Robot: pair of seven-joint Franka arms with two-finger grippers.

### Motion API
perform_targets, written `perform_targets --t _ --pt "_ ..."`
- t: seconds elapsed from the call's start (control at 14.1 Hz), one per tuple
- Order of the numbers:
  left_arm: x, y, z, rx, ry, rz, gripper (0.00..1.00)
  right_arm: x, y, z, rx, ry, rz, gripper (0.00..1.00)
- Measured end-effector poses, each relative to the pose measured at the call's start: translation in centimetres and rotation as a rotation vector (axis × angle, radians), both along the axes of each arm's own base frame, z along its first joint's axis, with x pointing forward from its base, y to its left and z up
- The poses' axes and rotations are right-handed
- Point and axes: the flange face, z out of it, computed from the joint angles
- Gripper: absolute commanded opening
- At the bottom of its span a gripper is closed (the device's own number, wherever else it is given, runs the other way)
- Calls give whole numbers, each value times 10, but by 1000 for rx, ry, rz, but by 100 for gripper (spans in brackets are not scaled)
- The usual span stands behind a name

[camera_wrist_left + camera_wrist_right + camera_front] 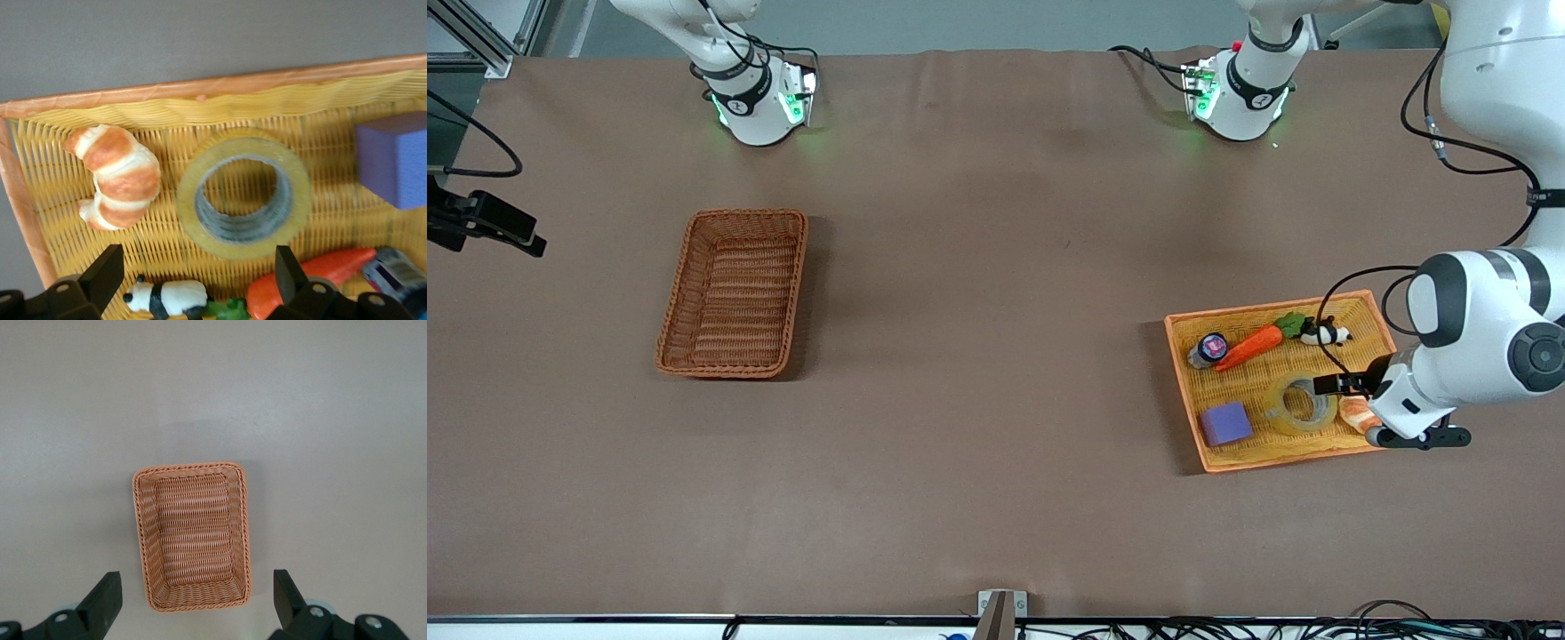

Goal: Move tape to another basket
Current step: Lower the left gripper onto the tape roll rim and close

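Tape [244, 202] lies in tray [1369, 307] w/ croissant [117, 175]; left end effector [193, 275] spread above; basket [734, 293] empty.

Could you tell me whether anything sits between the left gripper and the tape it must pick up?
Nothing visible does. The left gripper, fingers open, is over the tape, which lies flat in the yellow tray. The croissant and purple block lie beside it, apart.
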Motion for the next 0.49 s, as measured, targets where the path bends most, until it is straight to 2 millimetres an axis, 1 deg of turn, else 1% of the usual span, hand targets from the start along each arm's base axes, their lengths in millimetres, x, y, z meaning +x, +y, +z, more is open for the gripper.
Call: perform_targets --t 0.07,0.21,0.28,0.49 --pt "1 3 -11 -1 -2 4 100 0 0 0 0 0 0 100" --pt "3 3 -33 -3 -7 4 99 0 0 0 0 0 0 100" --pt "3 3 -42 -4 -1 4 98 0 0 0 0 -1 0 100" --pt "3 3 -54 -5 -3 6 98 0 1 0 0 -1 2 100"
